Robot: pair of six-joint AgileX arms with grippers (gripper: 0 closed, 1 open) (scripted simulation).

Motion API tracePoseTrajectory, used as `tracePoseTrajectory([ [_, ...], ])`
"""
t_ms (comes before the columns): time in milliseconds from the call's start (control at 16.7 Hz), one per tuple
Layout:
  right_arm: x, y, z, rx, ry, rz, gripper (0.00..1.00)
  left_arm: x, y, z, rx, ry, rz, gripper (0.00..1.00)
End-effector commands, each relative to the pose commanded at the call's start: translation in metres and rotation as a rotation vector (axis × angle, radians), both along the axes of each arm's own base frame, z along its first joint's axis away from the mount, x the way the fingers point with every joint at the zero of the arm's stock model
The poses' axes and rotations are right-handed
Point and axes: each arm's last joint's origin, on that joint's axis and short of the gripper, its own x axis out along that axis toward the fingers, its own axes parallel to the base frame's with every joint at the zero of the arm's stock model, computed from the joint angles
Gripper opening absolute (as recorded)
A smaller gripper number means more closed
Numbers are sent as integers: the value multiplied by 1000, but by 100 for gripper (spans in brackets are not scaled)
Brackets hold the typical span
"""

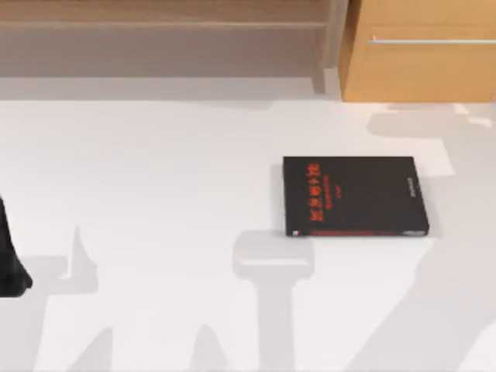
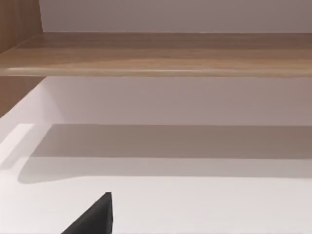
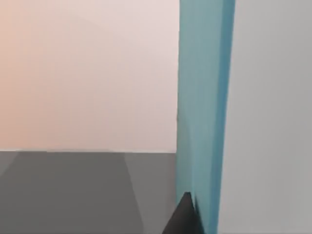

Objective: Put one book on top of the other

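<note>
Teal book up with the right arm, black book flat on the table's right half.

The right gripper (image 3: 187,214) appears clamped on the teal book (image 3: 204,107), though contact is barely visible; the black book (image 1: 353,195) lies long axis left-right. The left gripper (image 2: 92,217) sits parked at the table's left edge.

The top view looks down at an angle on the white surface (image 1: 155,170). The left wrist view faces low across it toward a wooden shelf (image 2: 156,53). The right wrist view sits close against a teal book (image 3: 204,107).
</note>
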Motion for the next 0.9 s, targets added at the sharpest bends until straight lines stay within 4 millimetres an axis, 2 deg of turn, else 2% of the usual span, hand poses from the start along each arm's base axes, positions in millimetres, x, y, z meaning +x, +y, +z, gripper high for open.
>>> tracePoseTrajectory([
  [360,13,9,-31,4,104,18,0,0,0,0,0,0,0,100],
  [720,9,8,-26,13,91,8,0,0,0,0,0,0,0,100],
  [900,-6,10,-14,59,54,-36,0,0,0,0,0,0,0,100],
])
